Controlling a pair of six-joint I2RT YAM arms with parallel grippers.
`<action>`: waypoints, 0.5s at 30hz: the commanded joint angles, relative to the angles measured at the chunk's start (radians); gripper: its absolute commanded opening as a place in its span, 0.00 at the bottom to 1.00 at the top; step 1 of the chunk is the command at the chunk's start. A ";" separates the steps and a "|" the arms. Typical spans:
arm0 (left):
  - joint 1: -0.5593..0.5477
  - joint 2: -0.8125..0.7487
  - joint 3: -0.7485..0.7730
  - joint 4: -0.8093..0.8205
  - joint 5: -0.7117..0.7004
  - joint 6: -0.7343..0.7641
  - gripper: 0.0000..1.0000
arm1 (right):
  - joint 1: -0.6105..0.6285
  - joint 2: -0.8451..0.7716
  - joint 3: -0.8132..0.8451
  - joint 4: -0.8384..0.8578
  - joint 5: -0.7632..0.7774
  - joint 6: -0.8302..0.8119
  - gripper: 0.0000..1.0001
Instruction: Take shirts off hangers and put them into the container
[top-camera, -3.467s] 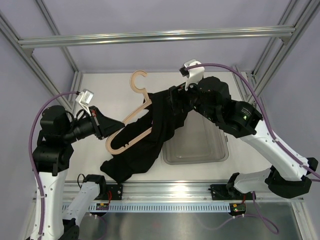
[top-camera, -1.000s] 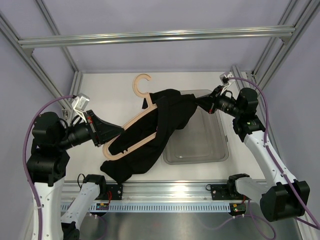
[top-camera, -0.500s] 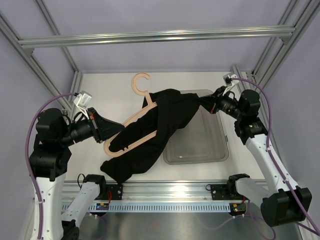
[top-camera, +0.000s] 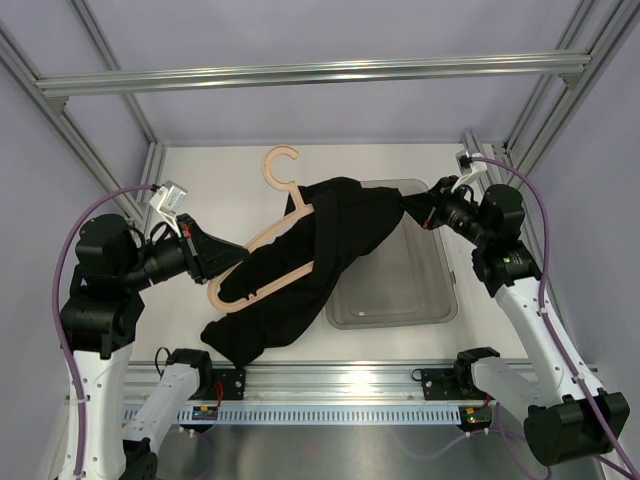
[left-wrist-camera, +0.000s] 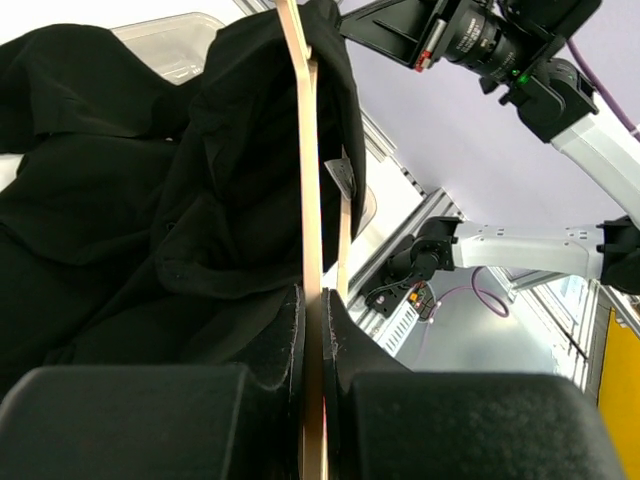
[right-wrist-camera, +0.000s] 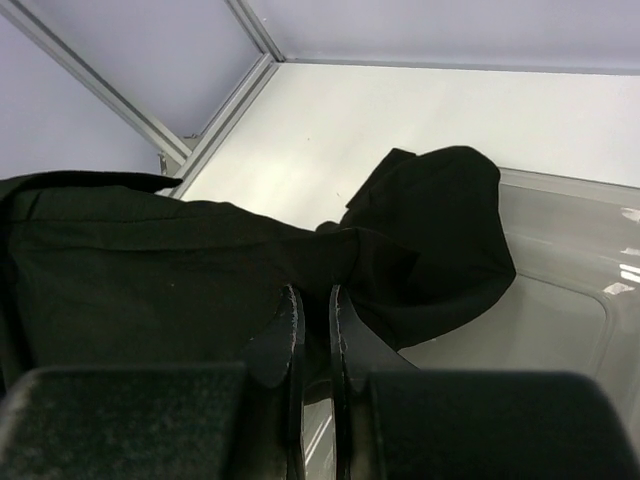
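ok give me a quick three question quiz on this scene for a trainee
1. True or false: the left gripper is shut on the wooden hanger.
2. What does the right gripper hold? A) the hanger's hook B) the black shirt C) the bin's rim
3. Fill in: the stretched part of the shirt hangs over the far end of the clear ____.

Key: 1 true; 2 B; 3 bin.

shirt (top-camera: 320, 250) across bin's (top-camera: 440, 300) left rim
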 joint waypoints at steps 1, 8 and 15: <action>-0.002 -0.015 0.007 -0.004 -0.028 0.014 0.00 | -0.019 -0.034 0.029 0.005 0.230 0.113 0.00; 0.000 -0.018 0.008 -0.004 -0.021 0.010 0.00 | -0.019 -0.048 0.034 -0.015 0.321 0.184 0.00; 0.000 -0.022 0.013 0.013 0.012 -0.002 0.00 | -0.019 -0.037 0.038 -0.011 0.275 0.136 0.00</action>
